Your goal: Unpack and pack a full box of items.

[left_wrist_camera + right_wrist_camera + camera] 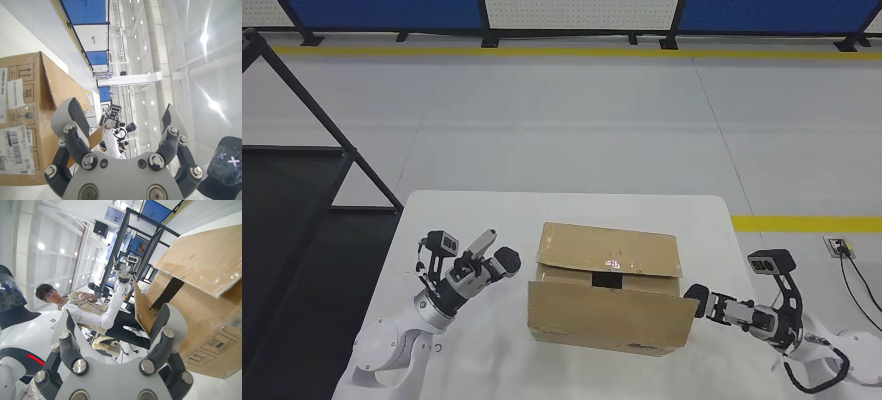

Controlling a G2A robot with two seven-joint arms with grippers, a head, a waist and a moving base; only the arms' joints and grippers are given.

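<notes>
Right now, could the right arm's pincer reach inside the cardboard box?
Probably not yet. The right pincer sits open beside the cardboard box, but the top flap lies over most of the opening, leaving only a small dark gap.

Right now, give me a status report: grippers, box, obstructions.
Left gripper open, empty, beside box. Right gripper open, empty, at its other end. Box on table, flaps partly open. No obstruction seen.

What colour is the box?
Plain brown cardboard; the box shows best in the top view.
</notes>
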